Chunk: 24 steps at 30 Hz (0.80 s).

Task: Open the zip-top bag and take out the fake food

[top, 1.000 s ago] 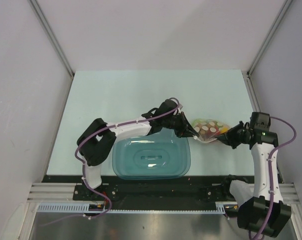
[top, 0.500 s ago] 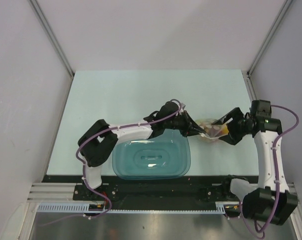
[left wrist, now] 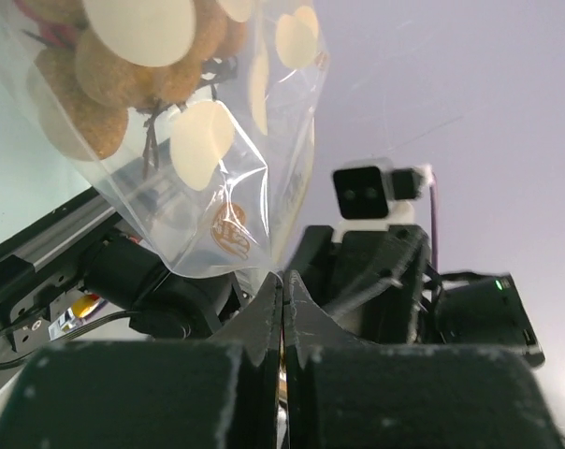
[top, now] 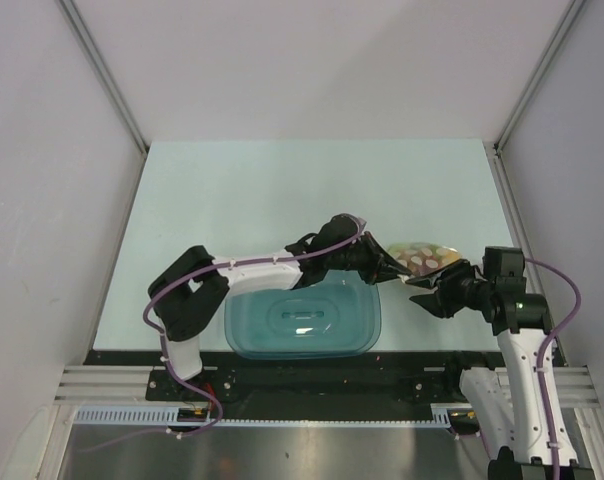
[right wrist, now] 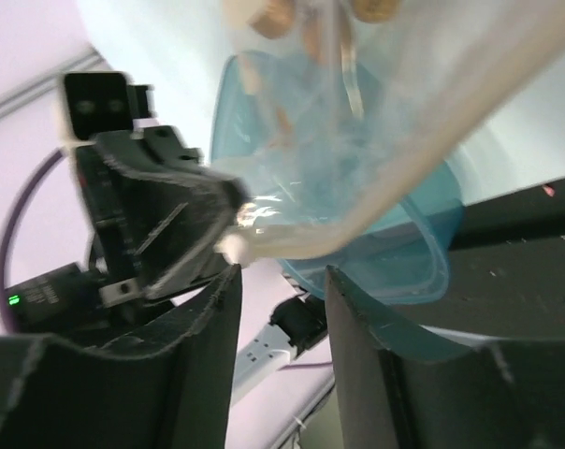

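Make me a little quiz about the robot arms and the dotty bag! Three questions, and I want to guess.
1. Pick one: in the left wrist view, what shows through the zip-top bag? A) brown balls on dark stems B) coins C) nothing at all
2. True or false: the bag lies inside the teal tub.
3. Fill the gap: the left gripper is ___ on the bag's edge.

Key: 1 A; 2 false, the bag is held up beside the tub; 3 shut.
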Available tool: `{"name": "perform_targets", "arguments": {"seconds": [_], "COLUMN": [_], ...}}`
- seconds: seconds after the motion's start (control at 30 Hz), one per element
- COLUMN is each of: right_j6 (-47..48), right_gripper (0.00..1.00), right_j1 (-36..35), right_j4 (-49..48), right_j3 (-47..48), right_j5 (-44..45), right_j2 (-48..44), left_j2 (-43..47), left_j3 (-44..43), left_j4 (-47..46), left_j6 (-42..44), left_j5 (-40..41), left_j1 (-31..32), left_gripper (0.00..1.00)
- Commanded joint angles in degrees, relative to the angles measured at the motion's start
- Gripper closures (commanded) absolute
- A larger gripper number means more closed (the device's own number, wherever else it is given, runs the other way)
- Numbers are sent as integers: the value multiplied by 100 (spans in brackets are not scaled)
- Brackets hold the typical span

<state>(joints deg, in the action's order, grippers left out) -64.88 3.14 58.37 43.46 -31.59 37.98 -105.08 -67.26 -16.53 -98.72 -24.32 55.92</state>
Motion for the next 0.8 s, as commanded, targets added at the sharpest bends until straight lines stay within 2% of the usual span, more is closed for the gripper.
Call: {"name": "perform_targets", "arguments": {"seconds": [0.0,0.77], "right_j6": [-709,-1044], "right_gripper": [56,61], "right_j1": [-94,-129], "right_j4": [-572,-827], "right_j3": [-136,-567], "right_j5": [154,373], "right_j2": [-369,-747], "left_j2": [347,488], "left_j3": [169,179], "left_j4": [-324,-104], "left_j6": [-535,-693], "left_j5": [243,507], "left_j1": [121,226], "left_gripper": [100,100]}}
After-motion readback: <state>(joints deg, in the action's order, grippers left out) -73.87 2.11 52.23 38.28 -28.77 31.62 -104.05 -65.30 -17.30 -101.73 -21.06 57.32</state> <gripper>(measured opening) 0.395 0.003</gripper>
